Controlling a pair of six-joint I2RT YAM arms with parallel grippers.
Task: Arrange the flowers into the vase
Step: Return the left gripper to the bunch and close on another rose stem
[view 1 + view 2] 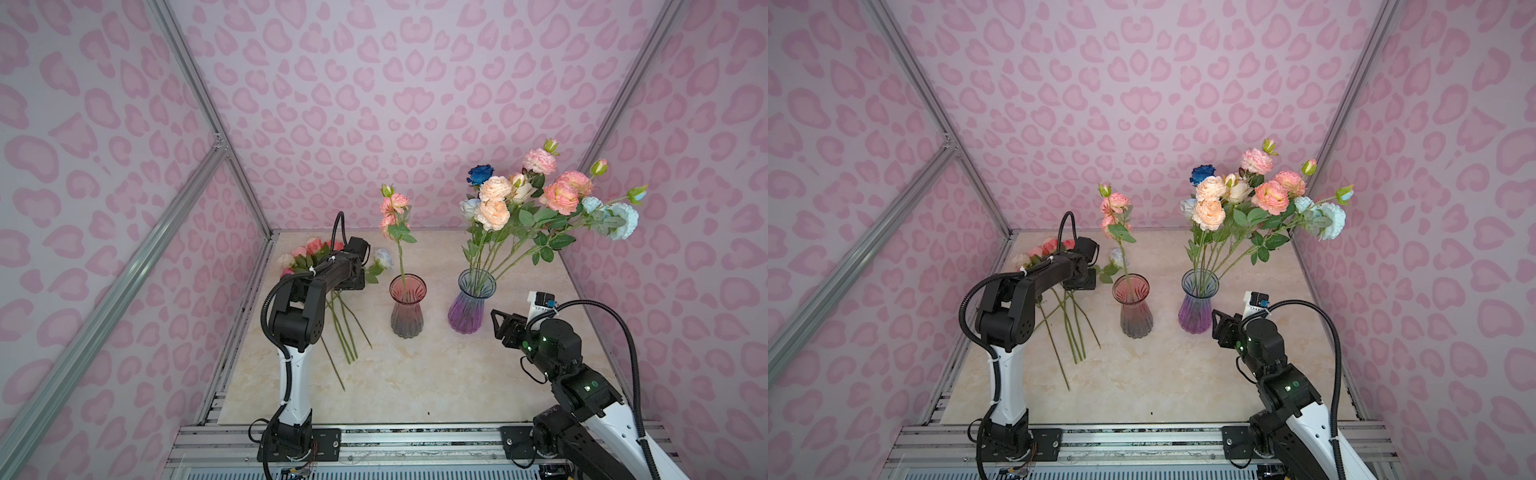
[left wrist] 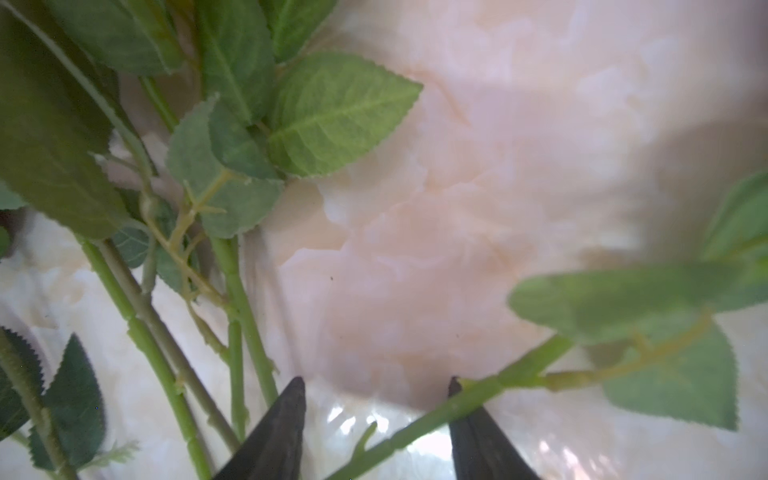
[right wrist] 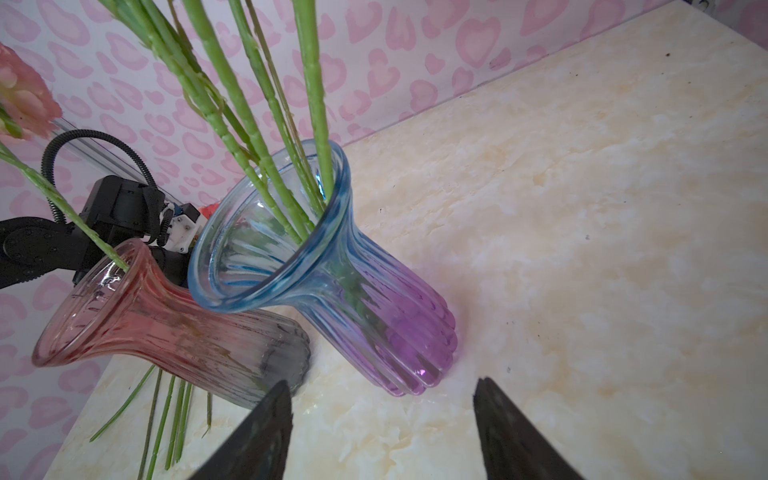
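Two glass vases stand mid-table in both top views. The red-to-grey vase [image 1: 407,305] holds one pink flower [image 1: 394,205]. The blue-to-purple vase [image 1: 471,301] holds several flowers [image 1: 540,195] in pink, peach, cream, pale blue and deep blue. More flowers [image 1: 309,251] lie at the back left, their stems [image 1: 345,328] pointing toward the front. My left gripper [image 2: 376,380] hangs over this pile, jaws apart, and one green stem [image 2: 415,428] crosses the gap and lies over one finger. My right gripper [image 3: 382,380] is open and empty, just right of the purple vase's base [image 3: 399,332].
The marble-look table [image 1: 415,374] is boxed in by pink patterned walls at the back and both sides. An aluminium rail [image 1: 415,436] runs along the front edge with both arm bases on it. The two vases stand close together.
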